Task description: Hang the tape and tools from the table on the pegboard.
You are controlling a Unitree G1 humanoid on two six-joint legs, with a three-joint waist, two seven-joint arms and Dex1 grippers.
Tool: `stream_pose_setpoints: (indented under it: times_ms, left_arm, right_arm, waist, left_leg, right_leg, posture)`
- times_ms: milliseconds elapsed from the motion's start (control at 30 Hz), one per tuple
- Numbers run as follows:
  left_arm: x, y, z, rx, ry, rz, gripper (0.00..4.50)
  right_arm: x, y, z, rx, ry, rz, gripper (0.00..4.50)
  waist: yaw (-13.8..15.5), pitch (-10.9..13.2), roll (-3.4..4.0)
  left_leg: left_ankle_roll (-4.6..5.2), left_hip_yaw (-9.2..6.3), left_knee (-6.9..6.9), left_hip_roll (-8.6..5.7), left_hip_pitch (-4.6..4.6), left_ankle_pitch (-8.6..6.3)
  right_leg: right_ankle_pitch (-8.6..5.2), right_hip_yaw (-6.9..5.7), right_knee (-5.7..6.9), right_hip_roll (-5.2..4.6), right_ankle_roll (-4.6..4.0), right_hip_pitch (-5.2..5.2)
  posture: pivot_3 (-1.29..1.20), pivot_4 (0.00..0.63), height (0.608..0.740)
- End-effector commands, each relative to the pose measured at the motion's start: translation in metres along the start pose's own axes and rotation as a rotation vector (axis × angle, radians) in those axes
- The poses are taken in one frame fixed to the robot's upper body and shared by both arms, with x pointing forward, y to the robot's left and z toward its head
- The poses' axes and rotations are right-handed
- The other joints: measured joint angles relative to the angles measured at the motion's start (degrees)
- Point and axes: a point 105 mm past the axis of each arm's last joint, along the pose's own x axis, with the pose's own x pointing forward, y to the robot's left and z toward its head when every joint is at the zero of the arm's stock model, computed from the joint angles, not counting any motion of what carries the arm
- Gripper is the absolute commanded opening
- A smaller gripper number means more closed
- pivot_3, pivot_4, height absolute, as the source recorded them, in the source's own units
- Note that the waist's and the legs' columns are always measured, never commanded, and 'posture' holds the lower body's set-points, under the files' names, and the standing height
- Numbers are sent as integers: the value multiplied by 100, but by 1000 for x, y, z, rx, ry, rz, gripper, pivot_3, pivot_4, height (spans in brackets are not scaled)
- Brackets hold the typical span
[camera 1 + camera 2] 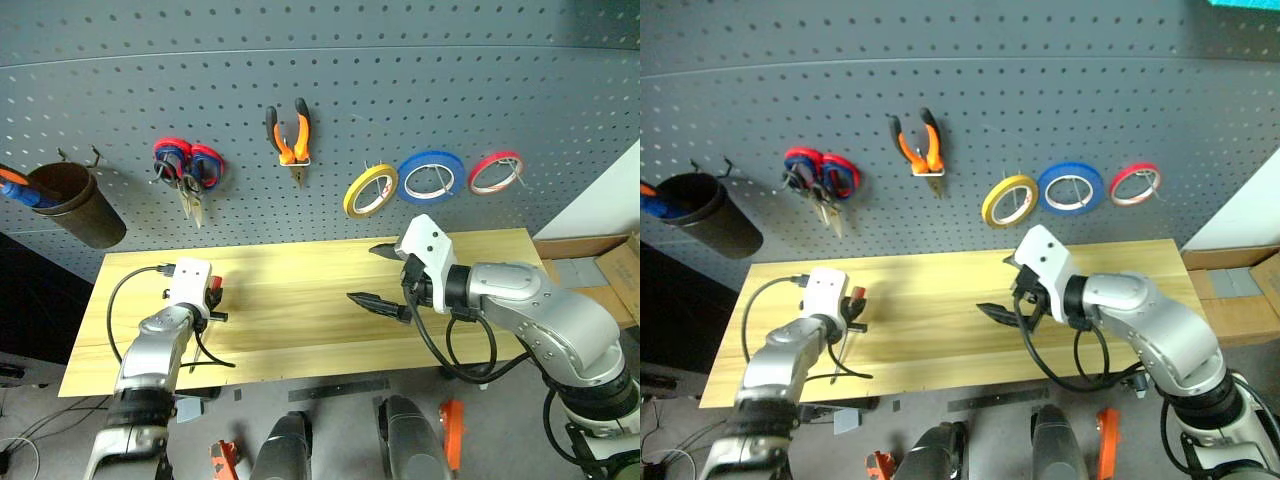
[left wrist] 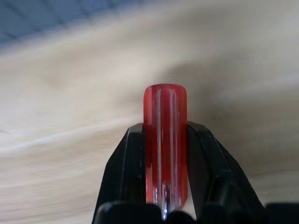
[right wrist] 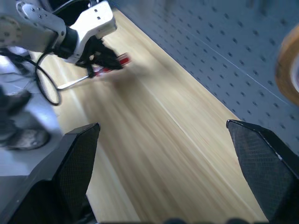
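Across the upper frame, grey pegboard (image 1: 330, 90) carrying pliers (image 1: 290, 138) top centre and yellow tape (image 1: 370, 190) right of centre, above the wooden table (image 1: 300, 310). At lower left, left gripper (image 1: 214, 297) clamped on the red screwdriver (image 2: 165, 140). At centre right, right gripper (image 1: 383, 275) spread wide with its 2 fingers around nothing, over the table.

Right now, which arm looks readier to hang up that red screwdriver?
The left. Its gripper is shut on the screwdriver above the table, so it only has to carry it to the pegboard. The right gripper hangs open, holding nothing.
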Motion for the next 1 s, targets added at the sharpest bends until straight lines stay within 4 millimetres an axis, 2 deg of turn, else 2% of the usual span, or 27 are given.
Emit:
stream_pose_setpoints:
  times_ms: [33,100,200,267,333,367,433,533,600,733,867,1000]
  left_arm:
    - [-25,21,51,-12,-260,124,832]
    - [-39,29,66,16,-349,175,832]
    - [-70,67,84,31,-437,386,832]
    - [-82,76,94,55,-484,435,832]
    - [-92,83,114,59,-555,471,832]
    - [-95,85,125,64,-591,475,832]
    - [-99,75,150,97,-682,420,832]
    - [-101,59,177,100,-781,344,832]
    - [-100,52,189,78,-819,308,832]
    - [-99,41,200,67,-844,249,832]
    - [-110,53,226,54,-929,287,832]
    - [-135,71,279,36,-1074,296,832]
  right_arm:
    - [-7,13,18,-99,-101,96,4500]
    - [-10,15,22,-96,-126,138,4500]
    - [-13,13,29,-99,-166,158,4500]
    - [-14,11,30,-103,-176,162,4500]
    - [-15,7,30,-108,-177,164,4500]
    - [-15,6,30,-110,-178,167,4500]
    - [-15,4,30,-117,-181,175,4500]
    - [-13,2,31,-127,-183,187,4500]
    - [-13,2,31,-133,-185,192,4500]
    - [-13,1,31,-136,-184,193,4500]
    - [-15,1,28,-135,-176,187,4500]
    - [-17,1,25,-131,-167,192,4500]
  waist:
    - [66,0,-1]
    - [79,-1,-1]
    - [84,-4,-7]
    - [81,-6,-9]
    - [108,-14,-10]
    - [138,-22,-13]
    - [220,-32,-28]
    - [301,-52,-45]
    - [355,-66,-59]
    - [357,-88,-65]
    - [347,-89,-67]
    - [358,-91,-70]
  left_leg:
    - [0,1,0,0,1,0]
    - [0,2,0,-1,0,0]
    - [0,3,0,-1,1,0]
    - [0,5,-1,-1,3,0]
    - [0,4,-2,-1,4,0]
    - [0,3,-2,-1,4,0]
    - [-3,3,0,-1,2,2]
    - [-5,0,8,-2,1,3]
    - [-6,-1,12,-2,0,3]
    - [-7,2,12,-2,0,2]
    - [-8,0,12,0,-2,3]
    - [-9,-7,38,0,-11,3]
  right_leg:
    - [0,-1,0,0,0,1]
    - [0,-1,-1,0,0,2]
    - [0,-1,-1,0,0,4]
    - [0,0,-1,1,0,2]
    - [0,-2,1,1,0,3]
    - [0,-3,1,2,0,3]
    - [0,-5,2,2,-1,3]
    - [2,-7,2,3,-3,6]
    - [2,-9,1,3,-2,8]
    - [2,-8,-3,3,-2,7]
    - [2,-10,0,5,-3,3]
    - [3,-17,8,8,-3,5]
  posture:
    - [-123,231,740]
    - [-117,225,740]
    - [-96,215,740]
    - [-78,204,740]
    - [-61,192,740]
    - [-58,189,740]
    - [-51,184,740]
    - [-48,176,740]
    - [-47,172,740]
    - [-58,169,740]
    - [-63,169,740]
    - [-55,170,740]
